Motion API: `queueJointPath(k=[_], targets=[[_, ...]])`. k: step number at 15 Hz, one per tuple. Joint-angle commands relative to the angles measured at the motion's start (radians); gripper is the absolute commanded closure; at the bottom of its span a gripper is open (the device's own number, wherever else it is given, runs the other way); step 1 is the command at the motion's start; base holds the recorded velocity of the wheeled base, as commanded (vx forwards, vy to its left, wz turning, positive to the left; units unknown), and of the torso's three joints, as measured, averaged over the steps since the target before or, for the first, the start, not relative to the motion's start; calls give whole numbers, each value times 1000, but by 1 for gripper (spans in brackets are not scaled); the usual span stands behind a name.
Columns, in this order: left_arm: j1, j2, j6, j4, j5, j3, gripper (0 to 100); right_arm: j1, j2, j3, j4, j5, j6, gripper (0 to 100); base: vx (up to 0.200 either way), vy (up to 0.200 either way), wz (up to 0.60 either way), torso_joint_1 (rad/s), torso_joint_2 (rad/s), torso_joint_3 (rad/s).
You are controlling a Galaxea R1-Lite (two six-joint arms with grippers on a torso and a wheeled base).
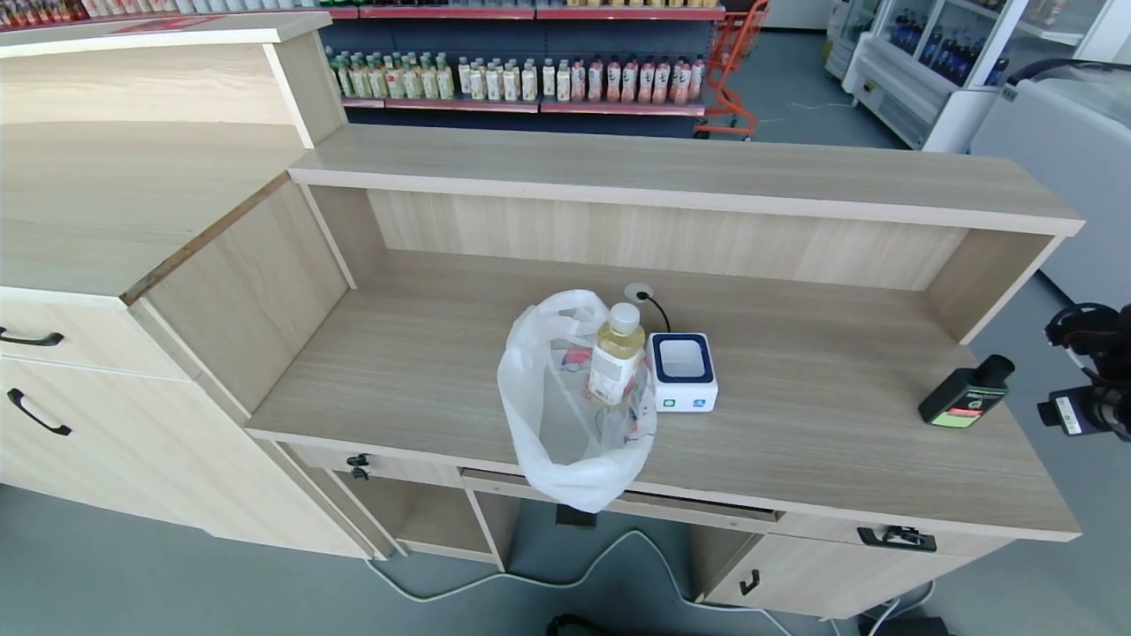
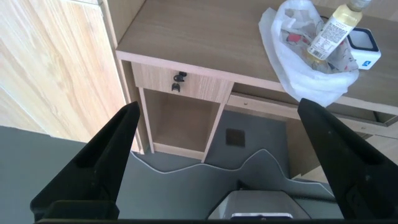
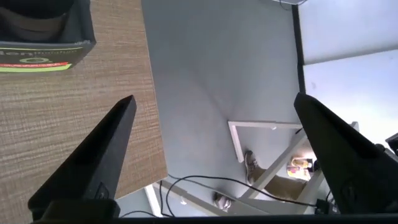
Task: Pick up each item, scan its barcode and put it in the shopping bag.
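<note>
– Where the wooden tabletop point(image 1: 424, 371) ends on the right, what lies there?
– A black bottle with green-red label point(image 1: 963, 395). The clear white-capped bottle point(image 1: 616, 358) stands in the white plastic shopping bag point(image 1: 530, 389).
– Fingers?
– Both spread wide, empty: left fingers point(image 2: 93, 168), right fingers point(image 3: 87, 162).

Just beside the scanner point(image 1: 682, 371), the shopping bag point(image 1: 530, 389) clouds the foot of the bottle point(image 1: 616, 353); smaller contents point(image 1: 574, 358) there are indistinct.
</note>
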Motion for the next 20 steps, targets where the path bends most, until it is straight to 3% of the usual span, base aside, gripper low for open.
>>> queueJointPath(k=[1, 20], targets=[[0, 0, 0, 0, 0, 0, 0, 8, 27, 0, -12, 2, 0, 0, 0, 0, 0, 0, 0, 0], [0, 0, 0, 0, 0, 0, 0, 68, 140, -17, -167, 171, 3, 0, 0, 0, 0, 0, 0, 0]])
